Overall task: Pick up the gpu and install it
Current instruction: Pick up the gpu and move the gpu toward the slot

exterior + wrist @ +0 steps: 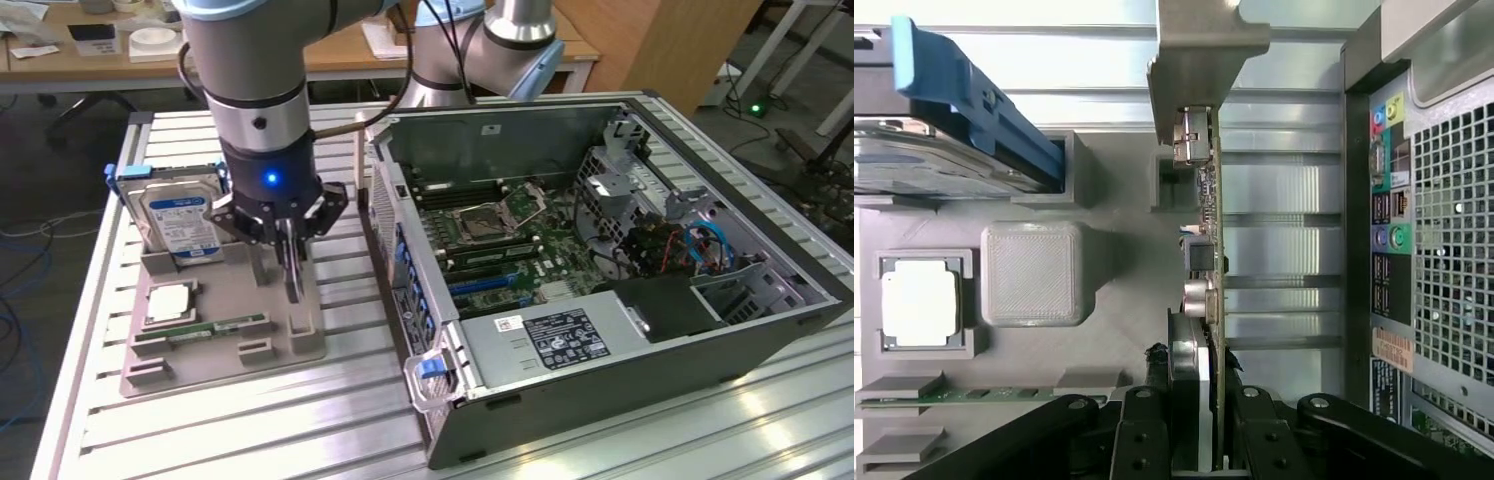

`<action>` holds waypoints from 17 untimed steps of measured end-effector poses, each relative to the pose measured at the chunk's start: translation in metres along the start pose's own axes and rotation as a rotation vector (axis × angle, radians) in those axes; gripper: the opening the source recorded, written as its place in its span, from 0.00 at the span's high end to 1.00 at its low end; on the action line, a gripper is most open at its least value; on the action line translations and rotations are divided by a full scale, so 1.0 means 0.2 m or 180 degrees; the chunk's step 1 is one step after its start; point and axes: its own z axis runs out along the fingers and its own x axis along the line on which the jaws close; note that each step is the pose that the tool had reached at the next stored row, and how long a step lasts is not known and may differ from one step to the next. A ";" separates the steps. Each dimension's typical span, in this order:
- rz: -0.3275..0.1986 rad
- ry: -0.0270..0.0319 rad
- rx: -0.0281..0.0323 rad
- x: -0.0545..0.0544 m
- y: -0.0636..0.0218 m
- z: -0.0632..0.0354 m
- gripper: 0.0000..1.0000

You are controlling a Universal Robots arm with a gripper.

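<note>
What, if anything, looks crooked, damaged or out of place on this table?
Nothing stands out. The gpu hangs straight on edge above the grey holder with the gripper shut on it, the hard drive stands upright in its slot, and the open computer case shows nothing loose or spilled.

- exterior view: looks down slantwise from high, well back, over parts holder (300,345) and open computer case (534,400).
- wrist view: looks straight down past gripper (1201,392) and gpu (1211,190), close above the holder.
- share holder, hard drive (180,220), case's rear panel.
</note>
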 end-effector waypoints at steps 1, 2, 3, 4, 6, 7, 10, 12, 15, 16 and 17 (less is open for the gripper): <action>0.0000 0.0000 -0.0003 0.00 0.000 -0.006 0.72; 0.0000 0.0000 -0.0008 0.00 0.001 -0.013 0.72; 0.0000 0.0000 -0.0011 0.00 0.001 -0.021 0.72; 0.0000 0.0000 -0.0014 0.00 0.002 -0.029 0.72; 0.0000 0.0001 -0.0017 0.00 0.003 -0.043 0.72; 0.0000 0.0001 -0.0018 0.00 0.003 -0.050 0.72; 0.0000 0.0001 -0.0022 0.00 0.005 -0.069 0.72; 0.0000 0.0001 -0.0024 0.00 0.006 -0.084 0.72; 0.0000 0.0001 -0.0031 0.00 0.007 -0.102 0.72; 0.0000 0.0001 -0.0037 0.00 0.007 -0.108 0.72; 0.0000 0.0001 -0.0040 0.00 0.007 -0.116 0.72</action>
